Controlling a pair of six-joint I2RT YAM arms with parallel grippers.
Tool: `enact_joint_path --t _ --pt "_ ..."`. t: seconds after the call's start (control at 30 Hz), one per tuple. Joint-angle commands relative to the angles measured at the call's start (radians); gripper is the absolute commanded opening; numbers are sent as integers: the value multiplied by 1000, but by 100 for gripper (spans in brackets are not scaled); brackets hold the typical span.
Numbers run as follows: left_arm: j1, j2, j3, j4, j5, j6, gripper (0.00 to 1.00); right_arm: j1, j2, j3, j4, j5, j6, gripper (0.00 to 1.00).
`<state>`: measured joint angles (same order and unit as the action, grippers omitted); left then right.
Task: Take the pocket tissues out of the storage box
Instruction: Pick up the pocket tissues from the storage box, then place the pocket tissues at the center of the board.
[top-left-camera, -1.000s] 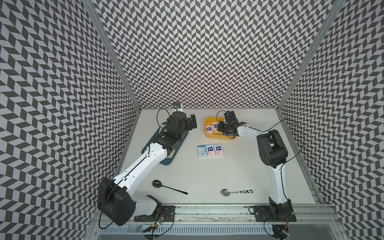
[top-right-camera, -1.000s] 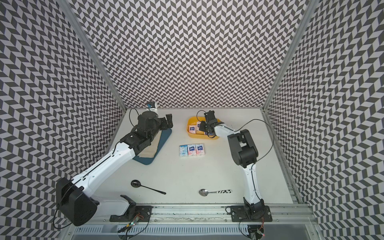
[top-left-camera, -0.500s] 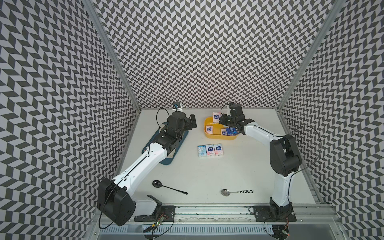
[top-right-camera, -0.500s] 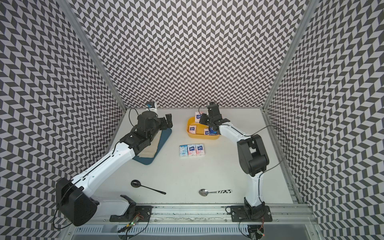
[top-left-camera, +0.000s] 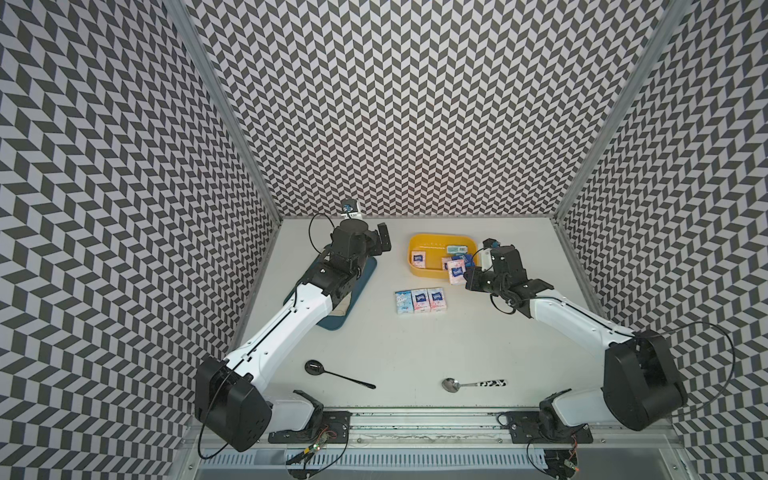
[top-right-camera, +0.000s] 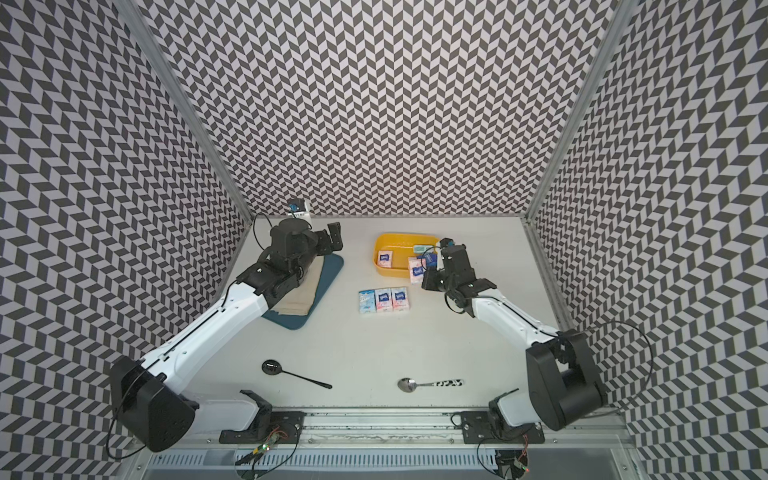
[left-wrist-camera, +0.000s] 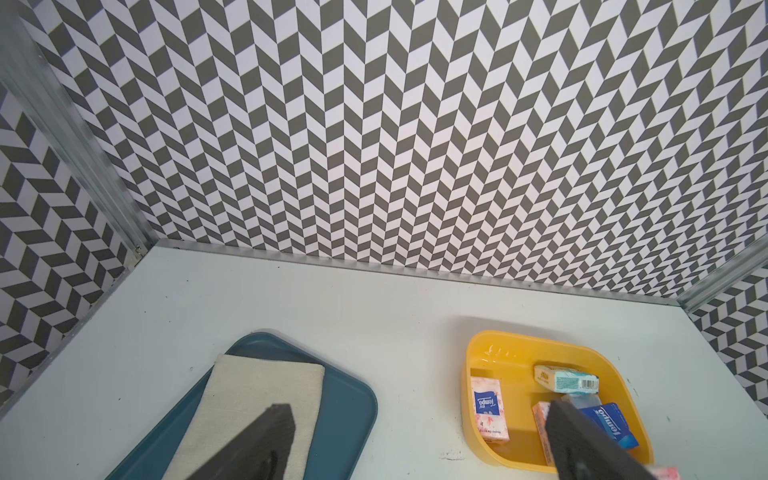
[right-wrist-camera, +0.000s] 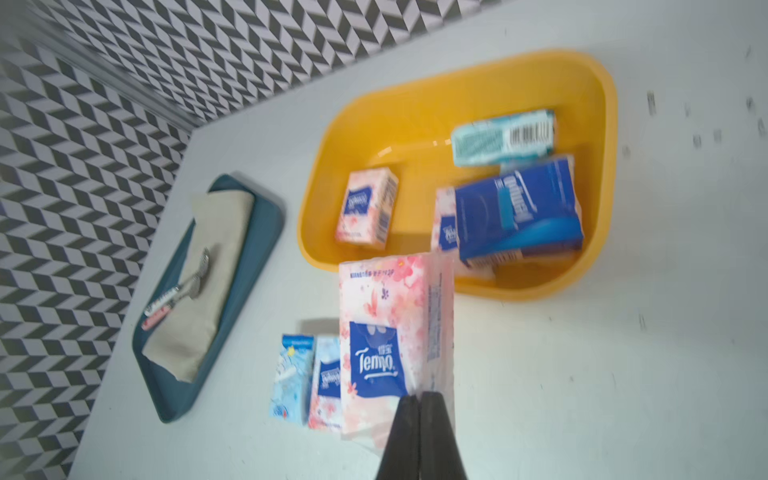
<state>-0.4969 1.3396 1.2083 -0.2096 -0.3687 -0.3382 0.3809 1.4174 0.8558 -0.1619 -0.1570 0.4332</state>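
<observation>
Fingers on the right arm (right-wrist-camera: 405, 432) clench a pink-white plastic-wrapped tissue pack (right-wrist-camera: 382, 345) at the near right corner of the shallow yellow plastic box (top-left-camera: 432, 249); left fingers (left-wrist-camera: 266, 440) stand released, empty.

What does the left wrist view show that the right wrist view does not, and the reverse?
Only the left wrist view: the left gripper, fingers wide apart. Only the right wrist view: the right gripper shut on a pink pack, a row of packs on the table, cutlery on the cloth. Both: the yellow box with its teal pack and dark blue pack, and the blue tray with the cloth.
</observation>
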Motion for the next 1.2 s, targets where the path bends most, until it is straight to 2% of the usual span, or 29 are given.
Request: enact_joint_path --t 0.0,0.13,0.57,0.8,1.17 --pt "7 13 25 25 12 -14 99 -5 -30 -73 34 -28 -6 0" --pt "7 16 34 25 25 -18 99 -5 2 -148 97 -53 2 0" --pt "6 7 40 13 13 -5 99 -8 181 -87 135 -26 -34 0" --pt "6 13 42 10 13 -4 99 -8 210 -63 144 -20 -19 0" --pt "6 8 33 14 20 -9 99 -2 201 -120 223 -97 59 1"
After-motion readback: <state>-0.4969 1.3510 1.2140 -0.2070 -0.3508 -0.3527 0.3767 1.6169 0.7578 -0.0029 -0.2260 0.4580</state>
